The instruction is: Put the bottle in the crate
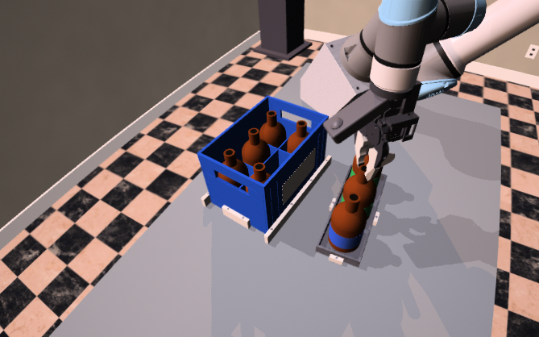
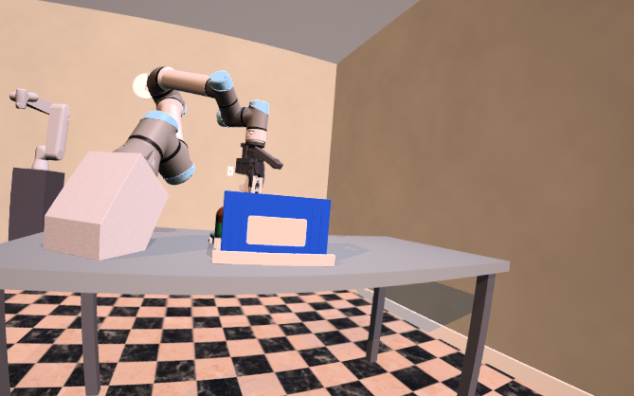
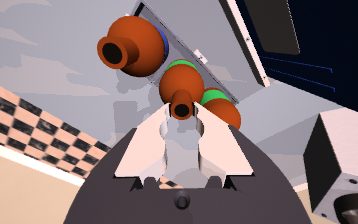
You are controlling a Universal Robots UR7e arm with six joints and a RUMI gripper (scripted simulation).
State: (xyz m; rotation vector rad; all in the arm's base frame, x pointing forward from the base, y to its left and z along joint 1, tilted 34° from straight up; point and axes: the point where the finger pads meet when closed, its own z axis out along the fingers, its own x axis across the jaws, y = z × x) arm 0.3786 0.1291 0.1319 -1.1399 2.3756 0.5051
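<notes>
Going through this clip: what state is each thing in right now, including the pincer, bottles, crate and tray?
pincer: shut on the middle bottle's neck
middle bottle: upright in the tray, gripped
blue-label bottle: upright in the tray, free
far bottle: upright in the tray, free
crate: five bottles upright, middle slot on the tray side empty
tray: holds three bottles

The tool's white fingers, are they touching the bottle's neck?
Touching. In the wrist view both fingers of the tool press against the neck of a green-label bottle in the tray, with no gap showing on either side.
</notes>
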